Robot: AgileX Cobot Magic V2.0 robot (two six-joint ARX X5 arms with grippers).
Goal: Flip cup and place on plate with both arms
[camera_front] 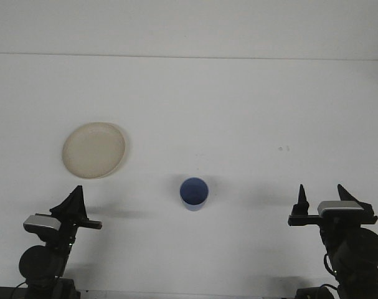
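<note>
A small blue cup (193, 193) stands on the white table near the front centre; from above I see a dark blue round top. A cream round plate (93, 149) lies flat to the left, farther back than the cup. My left gripper (77, 190) is low at the front left, below the plate and apart from it, turned side-on to the camera. At the front right, my right gripper (319, 190) stands open with nothing between its fingers, well to the right of the cup.
The white table (238, 112) runs back to a far edge (189, 56) against a pale wall. A tiny dark speck (284, 148) marks the table right of centre.
</note>
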